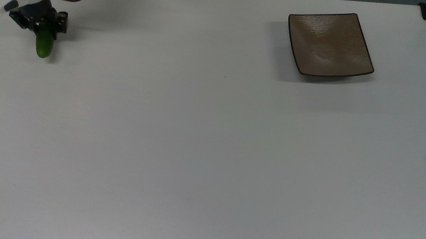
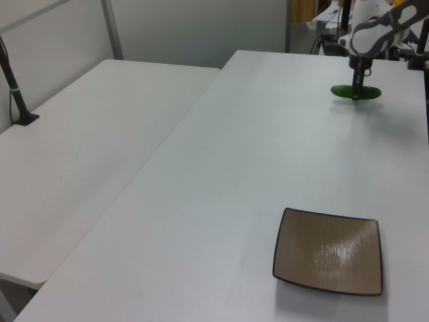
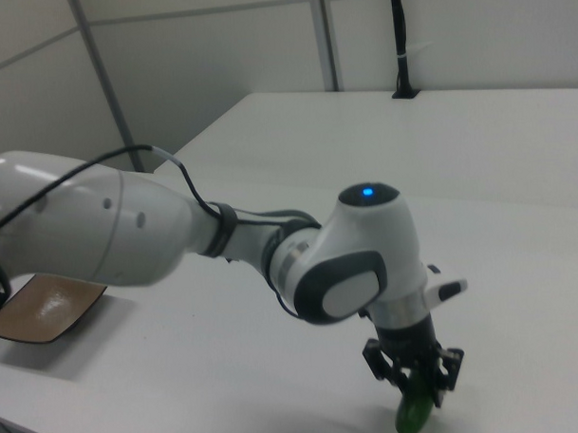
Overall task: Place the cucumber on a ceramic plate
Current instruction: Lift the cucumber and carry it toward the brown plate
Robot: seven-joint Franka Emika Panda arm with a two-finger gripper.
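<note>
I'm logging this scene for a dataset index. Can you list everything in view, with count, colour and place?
cucumber: one, dark green, near the top view's top left corner, held in the gripper, just clear of the table.
plate: one, brown with a dark rim, square, bare, on the table at the top view's upper right.
table: one, white, under everything.
second table: one, white, at the left view's left.
black post: one, on the second table.
arm: one, white and grey.
gripper: one, black, closed around the cucumber.

No readable text, labels, brands, numbers (any view).
</note>
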